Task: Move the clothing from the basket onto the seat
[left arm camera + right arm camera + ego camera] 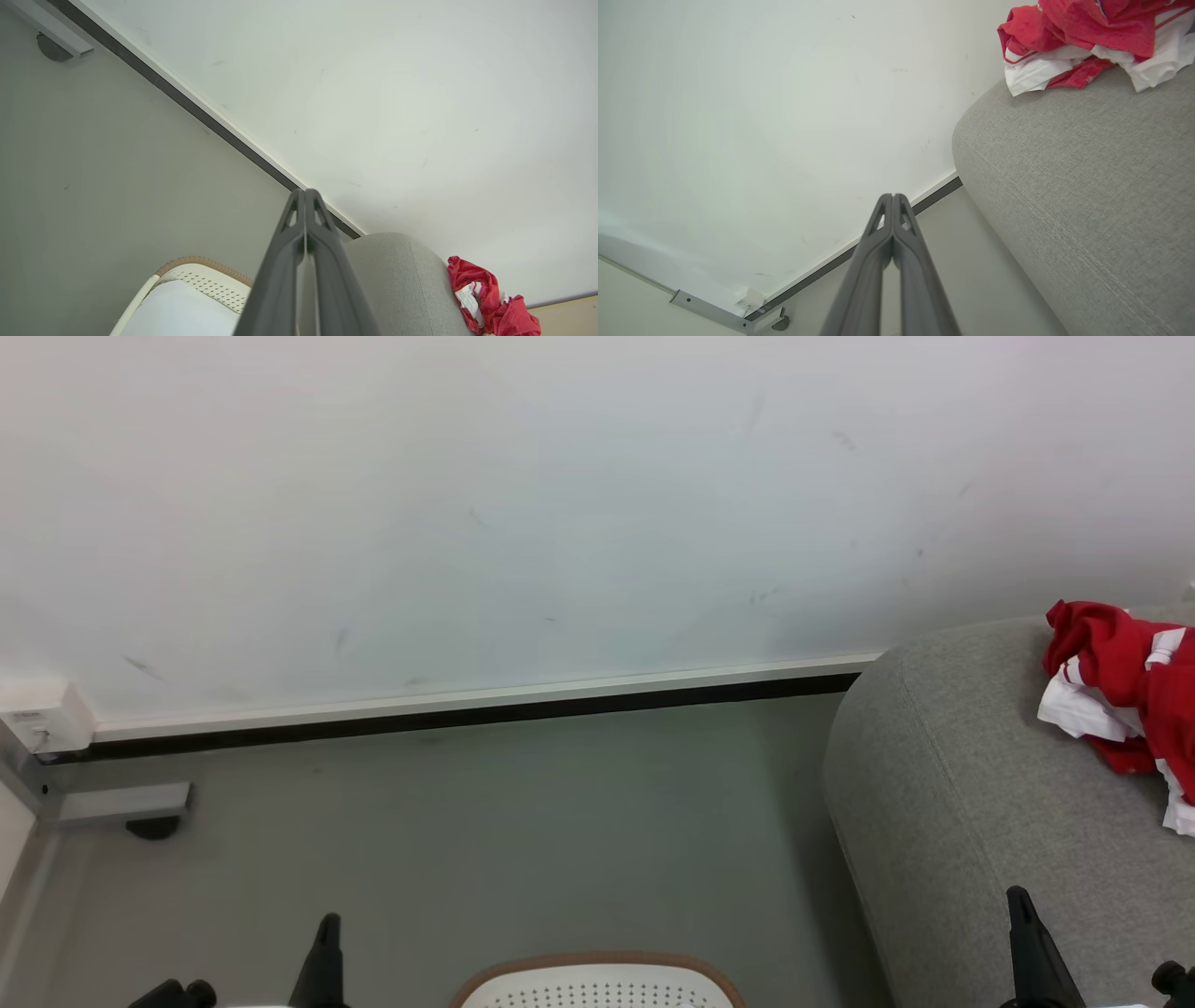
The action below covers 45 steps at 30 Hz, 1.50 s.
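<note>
Now clothing (1116, 653) lies crumpled on the grey seat (980, 803)

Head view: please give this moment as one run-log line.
clothing: heaped on seat | basket: on floor beside seat | left gripper: shut, empty | right gripper: shut, empty

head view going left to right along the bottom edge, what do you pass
left gripper → basket → seat → right gripper, in front of the seat
</note>
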{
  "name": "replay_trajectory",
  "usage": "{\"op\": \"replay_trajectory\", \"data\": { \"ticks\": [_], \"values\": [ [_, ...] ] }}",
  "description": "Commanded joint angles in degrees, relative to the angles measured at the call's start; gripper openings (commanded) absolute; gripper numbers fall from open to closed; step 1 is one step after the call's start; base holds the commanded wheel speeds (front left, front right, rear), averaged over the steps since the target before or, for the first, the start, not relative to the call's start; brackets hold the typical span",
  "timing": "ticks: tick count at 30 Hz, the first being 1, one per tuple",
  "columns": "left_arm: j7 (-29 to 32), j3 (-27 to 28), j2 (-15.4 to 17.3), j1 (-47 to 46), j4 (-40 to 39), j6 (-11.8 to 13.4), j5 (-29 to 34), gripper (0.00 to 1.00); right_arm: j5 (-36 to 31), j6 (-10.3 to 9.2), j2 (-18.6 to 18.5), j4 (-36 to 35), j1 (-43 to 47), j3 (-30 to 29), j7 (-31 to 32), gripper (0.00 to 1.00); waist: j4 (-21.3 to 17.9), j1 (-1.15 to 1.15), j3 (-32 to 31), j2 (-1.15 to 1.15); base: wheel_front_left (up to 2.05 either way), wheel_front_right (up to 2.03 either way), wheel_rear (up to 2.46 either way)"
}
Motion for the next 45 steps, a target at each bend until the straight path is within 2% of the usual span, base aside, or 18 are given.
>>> {"op": "replay_trajectory", "data": {
  "ticks": [1,26,45],
  "values": [
    [0.5,0.6,0.0,-1.5,-0.8,-0.4,-2.3,0.0,2.7,-0.05,-0.6,-1.0,-1.7,-0.2,0.2,0.0,0.1,0.0,0.0,0.0,0.0,0.0,0.0],
    [4.8,3.9,-0.5,-3.5,-1.6,-2.1,-17.8,0.0,22.4,-0.07,-2.7,-1.8,-3.3,0.0,2.5,0.0,1.6,0.0,0.6,0.0,0.0,0.0,0.0],
    [7.3,5.8,-0.8,-4.6,-2.0,-3.0,-26.8,0.0,34.1,-0.09,-4.2,-2.4,-4.3,0.5,3.5,0.0,2.7,0.0,1.1,0.0,0.0,0.0,0.0]
  ]
}}
